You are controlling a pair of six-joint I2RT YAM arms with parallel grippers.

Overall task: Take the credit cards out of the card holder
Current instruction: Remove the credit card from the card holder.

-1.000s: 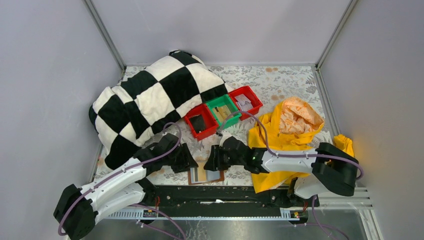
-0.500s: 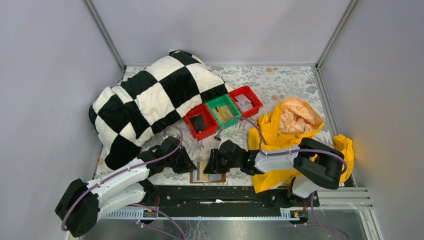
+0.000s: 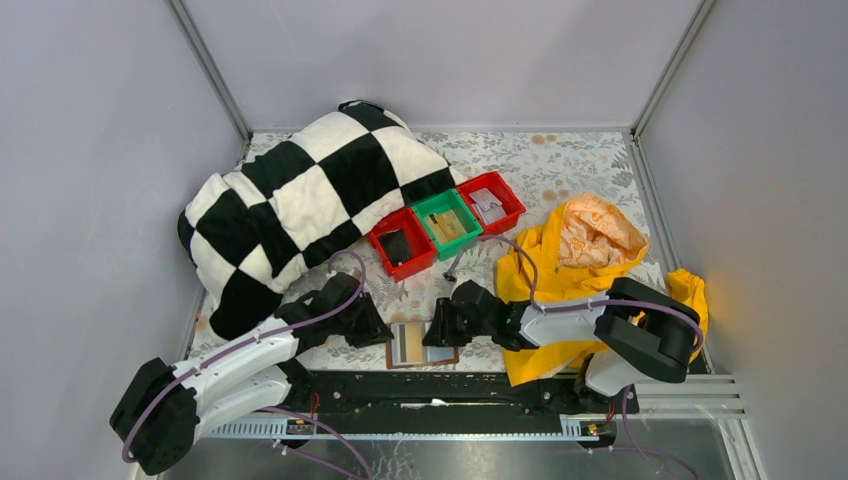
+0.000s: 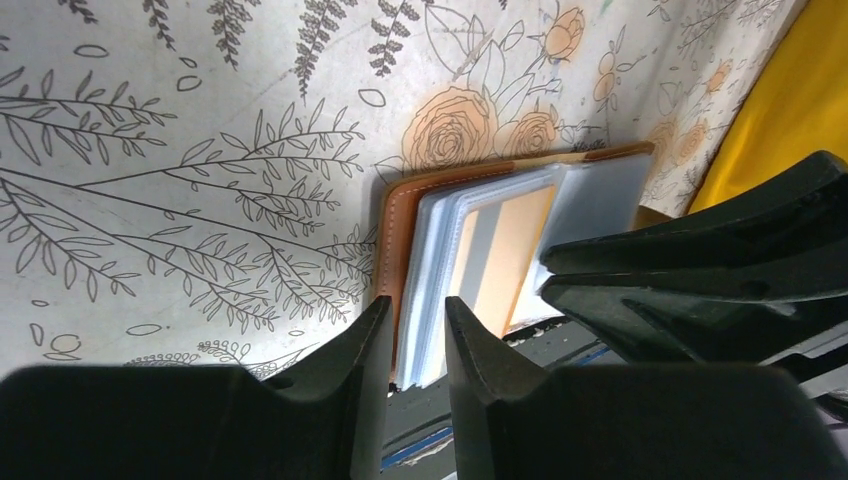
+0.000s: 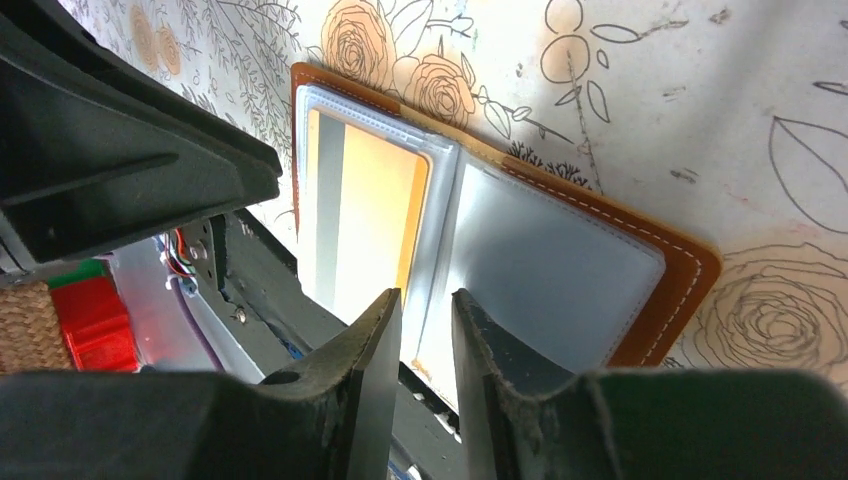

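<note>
Ideally, left fingers [image 4: 365, 350] pin card holder [image 5: 690, 270] edge to surface [image 4: 200, 150], right fingers [image 5: 370, 340] pinch tan card [image 5: 375, 210] alone, slide along pocket. Each pair narrowly apart; grip unclear.

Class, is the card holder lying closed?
No, the card holder lies open flat, a tan card showing inside.

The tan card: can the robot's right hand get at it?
Probably yes: the right hand is right at the open card holder, nothing between. The tan card sits in a clear sleeve, so it must slide out.
</note>
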